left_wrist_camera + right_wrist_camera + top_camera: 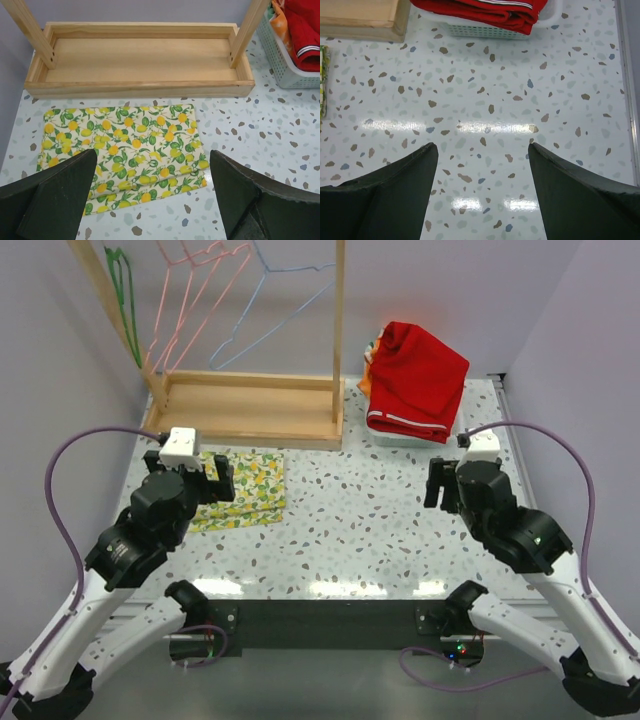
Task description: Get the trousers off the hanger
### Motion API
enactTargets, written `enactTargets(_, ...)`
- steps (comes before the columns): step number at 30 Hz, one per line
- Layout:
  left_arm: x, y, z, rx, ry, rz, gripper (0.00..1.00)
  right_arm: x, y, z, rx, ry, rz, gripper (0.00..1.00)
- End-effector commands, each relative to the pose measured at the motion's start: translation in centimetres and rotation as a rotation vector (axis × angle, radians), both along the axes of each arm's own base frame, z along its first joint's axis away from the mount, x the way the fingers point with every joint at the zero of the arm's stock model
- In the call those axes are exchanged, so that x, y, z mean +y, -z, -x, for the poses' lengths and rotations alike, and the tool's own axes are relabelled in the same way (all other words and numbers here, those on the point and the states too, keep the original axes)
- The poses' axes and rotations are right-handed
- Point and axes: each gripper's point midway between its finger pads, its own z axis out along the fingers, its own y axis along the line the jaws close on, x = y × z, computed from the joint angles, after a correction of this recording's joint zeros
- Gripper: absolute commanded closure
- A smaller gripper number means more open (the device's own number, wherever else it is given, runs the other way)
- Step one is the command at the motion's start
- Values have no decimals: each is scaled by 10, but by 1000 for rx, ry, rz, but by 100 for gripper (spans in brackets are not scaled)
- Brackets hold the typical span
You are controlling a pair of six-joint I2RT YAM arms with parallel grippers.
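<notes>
The plain red trousers (418, 375) with a pale hem stripe lie piled on top in a white basket (398, 438) at the back right. They also show in the left wrist view (302, 25) and the right wrist view (485, 7). An orange patterned garment (372, 346) peeks out beneath them at the left (280, 22). The green garment is hidden. The wire hangers, green (125, 300), pink (190, 290) and blue (270, 300), hang bare on the wooden rack (245, 405). My left gripper (215, 478) (153, 165) is open and empty over the lemon-print cloth's near edge. My right gripper (440, 488) (482, 150) is open and empty above bare table.
The flat lemon-print cloth (245, 490) (122, 150) lies in front of the rack's tray-like wooden base (140, 65). The rack's uprights (340, 330) stand at the back left. A raised edge (626, 75) bounds the table on the right.
</notes>
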Motion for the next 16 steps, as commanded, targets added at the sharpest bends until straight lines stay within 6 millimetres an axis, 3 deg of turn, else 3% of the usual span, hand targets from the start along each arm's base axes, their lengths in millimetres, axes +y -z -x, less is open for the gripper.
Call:
enactTargets(1, 0, -1, 5, -8, 12, 25, 0, -10, -2, 7, -19, 30, -11, 23)
enactTargets(16, -6, 15, 3, 40, 38, -14, 0, -9, 12, 2, -7, 39, 19, 23)
